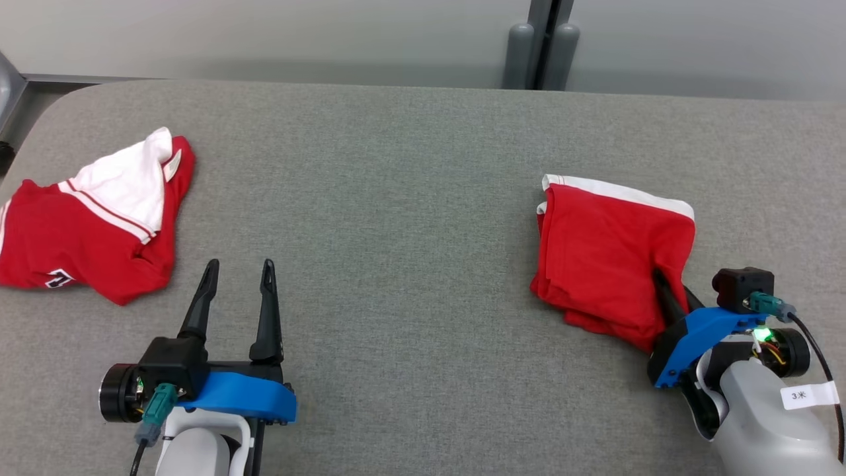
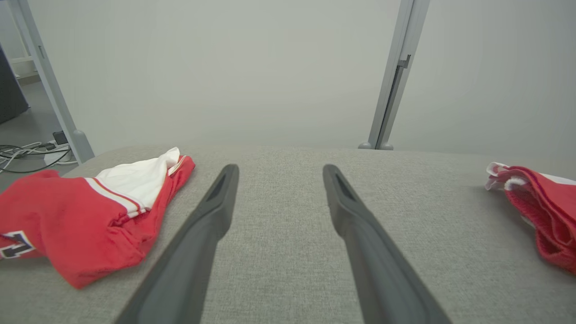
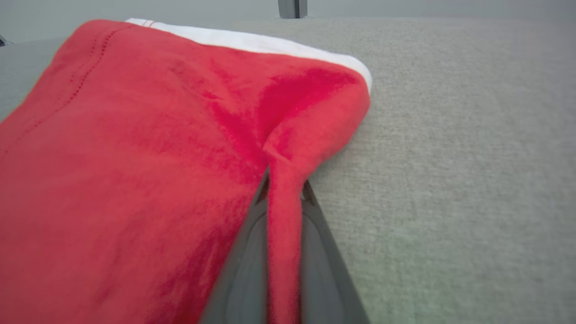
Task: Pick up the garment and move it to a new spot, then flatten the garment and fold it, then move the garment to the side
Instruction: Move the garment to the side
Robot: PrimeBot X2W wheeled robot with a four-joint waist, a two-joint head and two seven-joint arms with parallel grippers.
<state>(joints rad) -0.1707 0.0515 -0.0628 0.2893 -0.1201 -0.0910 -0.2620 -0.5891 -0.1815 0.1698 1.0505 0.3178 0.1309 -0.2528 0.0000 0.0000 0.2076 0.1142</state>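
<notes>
A folded red garment (image 1: 608,251) with a white band along its far edge lies at the right of the grey table (image 1: 410,198). My right gripper (image 1: 669,285) is shut on its near right edge; in the right wrist view a pinched ridge of the red garment (image 3: 135,157) runs between the two dark fingers (image 3: 243,265). From the left wrist the same garment (image 2: 544,211) shows at the far right. My left gripper (image 1: 239,271) stands open over bare table near the front left, fingers (image 2: 211,216) apart with nothing between them.
A second red and white garment (image 1: 92,218) with a number patch lies crumpled at the table's left edge, close to my left gripper, and appears as a red and white heap (image 2: 85,211) from the left wrist. A grey post (image 1: 542,46) stands behind the table. Cables (image 2: 27,153) lie on the floor.
</notes>
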